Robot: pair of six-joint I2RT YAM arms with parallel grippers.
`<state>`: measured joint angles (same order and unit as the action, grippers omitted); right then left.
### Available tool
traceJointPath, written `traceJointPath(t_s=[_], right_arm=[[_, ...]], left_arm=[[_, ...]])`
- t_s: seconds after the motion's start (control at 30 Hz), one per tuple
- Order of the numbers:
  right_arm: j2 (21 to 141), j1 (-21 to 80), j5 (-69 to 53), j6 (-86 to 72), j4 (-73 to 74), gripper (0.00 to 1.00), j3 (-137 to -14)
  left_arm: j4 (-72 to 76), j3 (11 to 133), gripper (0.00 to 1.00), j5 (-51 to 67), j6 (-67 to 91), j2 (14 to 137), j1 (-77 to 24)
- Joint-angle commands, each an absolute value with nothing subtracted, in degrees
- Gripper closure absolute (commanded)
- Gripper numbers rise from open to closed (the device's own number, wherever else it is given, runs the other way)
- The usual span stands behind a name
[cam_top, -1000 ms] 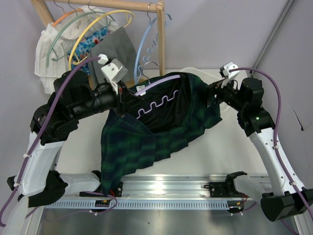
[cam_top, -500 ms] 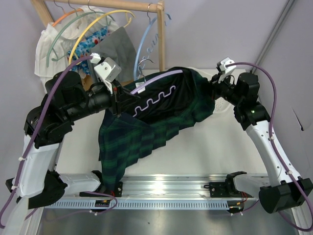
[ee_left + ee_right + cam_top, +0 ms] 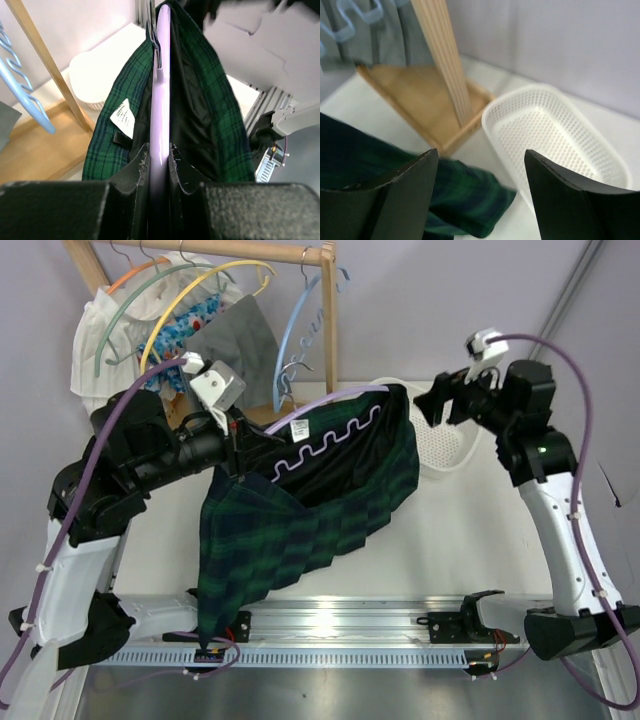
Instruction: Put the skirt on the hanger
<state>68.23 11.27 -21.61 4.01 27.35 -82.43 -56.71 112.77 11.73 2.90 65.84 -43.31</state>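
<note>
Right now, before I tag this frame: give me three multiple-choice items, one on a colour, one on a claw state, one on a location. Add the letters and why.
1. The wavy-barred plastic hanger clamped in the left claw, carrying the dark green and navy plaid pleated skirt, is:
A. yellow
B. pale lavender
C. light blue

2. The right claw is:
A. open, holding nothing
B. shut on the skirt
C. shut on the hanger

3. The white perforated plastic basket sits:
A. on top of the skirt
B. in the left claw
C. on the table, right of the skirt

Answers:
1 B: the left wrist view shows a lavender bar between the fingers.
2 A: the right wrist view shows the fingers wide apart with nothing between them.
3 C: the top view shows it on the table beside the skirt's right edge.
</note>
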Motion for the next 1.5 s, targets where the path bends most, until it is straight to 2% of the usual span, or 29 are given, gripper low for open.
traceJointPath(t_s=[0.0, 0.03, 0.13, 0.27, 0.4, 0.6, 0.77, 0.9, 1.13, 1.3, 1.43, 1.47], right_arm=[[67.85, 11.16, -16.71, 0.27, 34.96, 0.23, -96.12], [68.11, 11.08, -15.92, -1.22, 37.94, 0.22, -100.94], [68.90, 11.07, -18.18, -5.09, 39.90, 0.23, -105.45], [69.96, 13.79, -22.94, -10.01, 39.72, 0.30, -105.64], [70.58, 20.11, -14.45, -9.49, 43.41, 0.32, -105.21], [70.31, 26.27, -11.88, -11.42, 45.09, 0.36, -97.65], [71.89, 28.73, -6.69, -10.64, 45.88, 0.39, -98.78], [72.51, 29.09, -5.62, -9.32, 46.84, 0.48, -100.72], [72.77, 29.53, -4.92, -8.62, 48.08, 0.54, -103.88], [74.00, 29.62, -2.99, -7.39, 48.78, 0.73, -103.97], [75.32, 30.67, -1.76, -6.51, 49.39, 0.76, -103.97], [75.41, 30.93, -1.06, -6.42, 49.57, 0.79, -103.97]], left_arm=[[-47.73, 110.67, 1.00, 10.73, 2.73, 64.95, -43.07], [-47.38, 110.05, 1.00, 9.77, 2.99, 64.86, -43.07], [-44.92, 107.06, 1.00, 9.84, 3.25, 64.07, -43.07], [-43.60, 105.91, 1.00, 9.32, 3.43, 64.33, -43.07], [-42.63, 105.21, 1.00, 9.32, 3.34, 64.60, -43.07], [-42.01, 104.85, 1.00, 9.49, 3.08, 64.51, -43.07], [-42.10, 105.29, 1.00, 9.76, 3.16, 64.51, -43.07], [-42.10, 104.85, 1.00, 9.76, 3.16, 64.34, -43.07], [-42.01, 104.24, 1.00, 9.58, 2.99, 64.25, -43.07], [-41.84, 104.15, 1.00, 9.76, 2.90, 64.34, -43.07], [-41.92, 104.06, 1.00, 9.76, 2.99, 64.16, -43.07], [-41.92, 104.06, 1.00, 9.67, 2.99, 64.07, -43.07]])
